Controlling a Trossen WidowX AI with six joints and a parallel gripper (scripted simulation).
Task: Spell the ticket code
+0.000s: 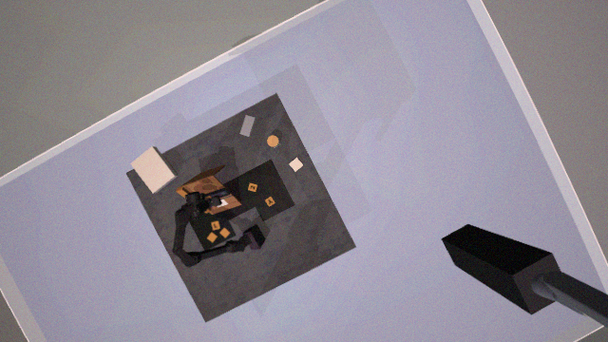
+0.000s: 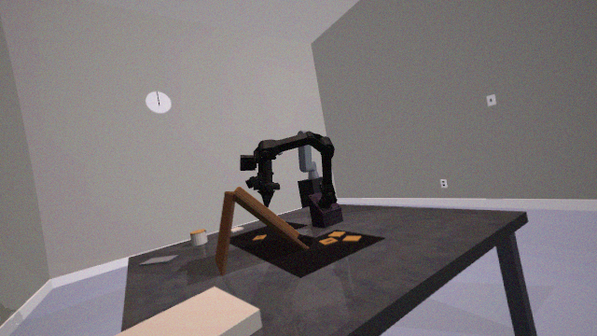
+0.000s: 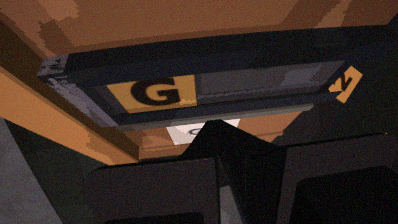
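Note:
The brown board (image 1: 201, 184) (image 2: 266, 215) (image 3: 200, 17) stands tilted and carries the dark letter rail (image 3: 200, 67). A G tile (image 3: 156, 93) lies in the rail near its left end, with a narrow strip of bare rail on its left; the rail is bare to its right. The white ticket (image 1: 222, 203) (image 3: 179, 134) is below the rail, its print mostly hidden by the fingers. My gripper (image 2: 267, 205) (image 3: 213, 127) is shut and empty, its tips in front of the board near the rail's lower edge. A turned, partly hidden letter tile lies beyond the rail's right end.
On the black mat (image 1: 281, 190) lie two tiles right of the board and a group of three (image 1: 215, 225) (image 2: 352, 238) near the arm. A pale block (image 1: 153, 170) (image 2: 201, 313), a grey card (image 1: 247, 125), an orange-topped cup (image 1: 273, 141) (image 2: 199, 237) and a pale square (image 1: 295, 164) stand around.

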